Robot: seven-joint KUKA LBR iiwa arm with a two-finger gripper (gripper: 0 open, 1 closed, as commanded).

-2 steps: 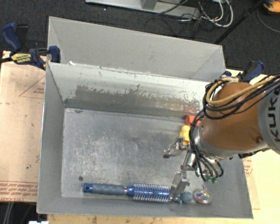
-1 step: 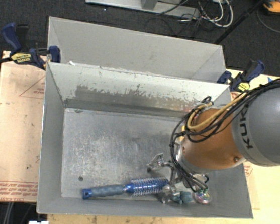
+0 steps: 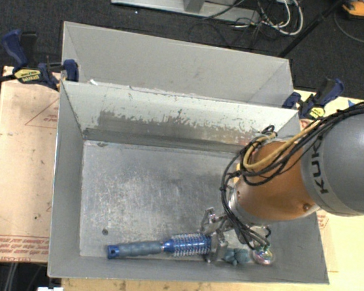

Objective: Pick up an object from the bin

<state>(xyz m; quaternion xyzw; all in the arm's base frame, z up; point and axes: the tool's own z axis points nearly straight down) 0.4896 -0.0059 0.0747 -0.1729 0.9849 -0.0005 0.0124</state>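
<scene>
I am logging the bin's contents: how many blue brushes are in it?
1. The blue brush lies along the front wall of the bin, its bristle end by the end effector. Others may be hidden under the arm.

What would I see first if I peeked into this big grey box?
First you'd see the robot arm, fat and grey with an orange wrist, leaning in from the right. Its gripper is down low in the front right corner of the bin. Right by it lies a blue brush, stretched along the front wall with its handle pointing left.
</scene>
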